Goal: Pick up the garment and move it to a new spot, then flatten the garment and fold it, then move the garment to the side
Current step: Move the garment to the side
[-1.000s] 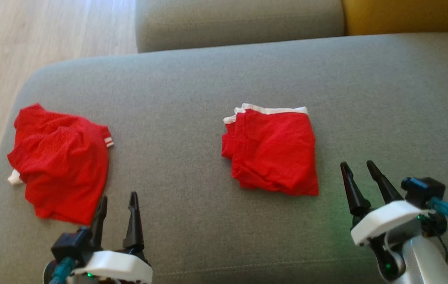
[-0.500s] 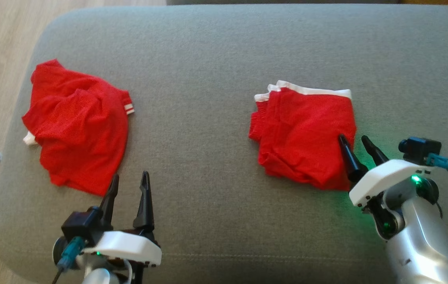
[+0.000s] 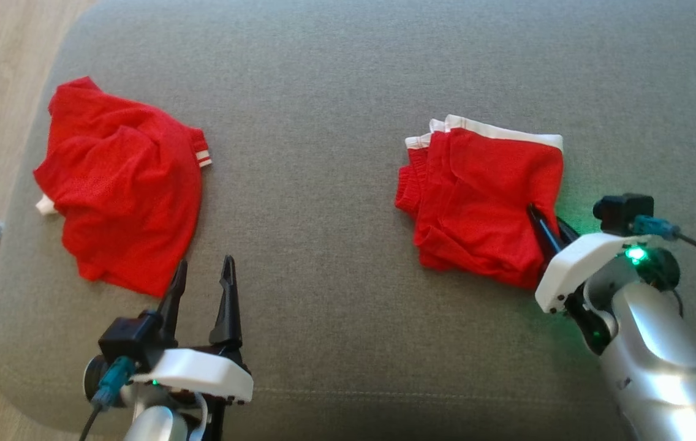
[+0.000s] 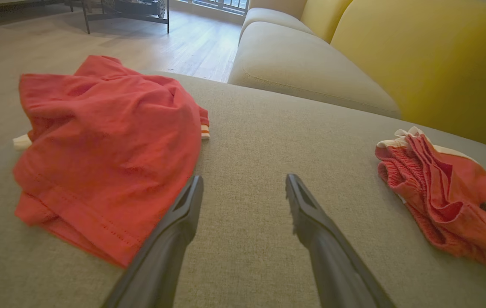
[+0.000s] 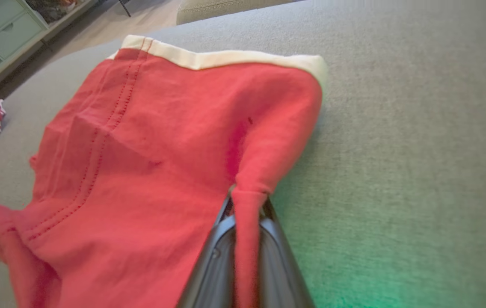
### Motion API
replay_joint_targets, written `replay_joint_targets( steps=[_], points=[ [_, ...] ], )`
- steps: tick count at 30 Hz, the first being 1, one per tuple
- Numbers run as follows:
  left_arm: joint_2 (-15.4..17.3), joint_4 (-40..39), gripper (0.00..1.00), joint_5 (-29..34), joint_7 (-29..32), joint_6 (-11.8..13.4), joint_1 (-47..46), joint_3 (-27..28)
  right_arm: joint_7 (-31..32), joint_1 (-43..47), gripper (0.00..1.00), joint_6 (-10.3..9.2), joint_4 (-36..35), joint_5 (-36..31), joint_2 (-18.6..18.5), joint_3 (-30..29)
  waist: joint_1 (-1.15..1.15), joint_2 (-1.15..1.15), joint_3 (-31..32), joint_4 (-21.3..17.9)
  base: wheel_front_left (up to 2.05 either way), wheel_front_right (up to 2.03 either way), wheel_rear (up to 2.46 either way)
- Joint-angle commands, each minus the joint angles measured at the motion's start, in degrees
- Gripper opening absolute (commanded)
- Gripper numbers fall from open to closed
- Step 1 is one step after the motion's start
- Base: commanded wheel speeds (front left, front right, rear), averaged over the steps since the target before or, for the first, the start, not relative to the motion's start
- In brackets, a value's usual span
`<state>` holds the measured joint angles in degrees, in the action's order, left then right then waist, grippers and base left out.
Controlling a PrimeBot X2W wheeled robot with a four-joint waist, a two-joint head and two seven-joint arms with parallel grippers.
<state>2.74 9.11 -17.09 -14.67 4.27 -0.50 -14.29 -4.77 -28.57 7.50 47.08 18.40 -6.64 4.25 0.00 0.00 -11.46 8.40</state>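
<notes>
The right end effector (image 3: 545,222) is pinched shut on the right edge of the folded red garment (image 3: 476,196), which lies on the grey sofa cushion (image 3: 323,92) (probably to lift it aside). The left end effector (image 3: 202,272) hangs wide open, holding nothing.

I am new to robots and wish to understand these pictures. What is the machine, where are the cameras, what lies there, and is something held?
It is a wheeled robot with two arms, each ending in a two-fingered pincer. One picture comes from its head, looking down; the others from cameras on its left and right wrists, looking along each pincer. On the grey cushion lie a crumpled red garment, at the robot's left, and a folded red garment with a white band. The left pincer is open. The right pincer is shut on an edge of the folded one.
</notes>
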Motion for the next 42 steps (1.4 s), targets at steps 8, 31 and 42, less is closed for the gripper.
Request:
replay_joint_targets(
  steps=[8,31,42],
  points=[
    [0.1,-2.5,1.00,3.6,-0.3,-1.0,-4.8,-0.1,-4.0,-7.2,0.00,-0.01,1.0,-7.1,-6.0,8.4,0.00,0.00,-2.4,-5.0,0.00,0.00,0.00],
    [0.6,-2.4,1.00,12.2,-0.3,-5.7,-20.5,-2.1,-8.6,-22.7,0.00,-0.01,2.8,-6.3,-22.9,11.5,0.00,0.00,-16.3,-20.6,0.00,0.00,0.00],
    [1.3,-2.5,1.00,13.0,-0.3,-6.6,-22.5,-1.5,-10.0,-26.7,0.00,-0.01,6.7,-9.5,-24.4,3.4,0.00,0.00,-19.6,-21.0,0.00,0.00,0.00]
  ],
)
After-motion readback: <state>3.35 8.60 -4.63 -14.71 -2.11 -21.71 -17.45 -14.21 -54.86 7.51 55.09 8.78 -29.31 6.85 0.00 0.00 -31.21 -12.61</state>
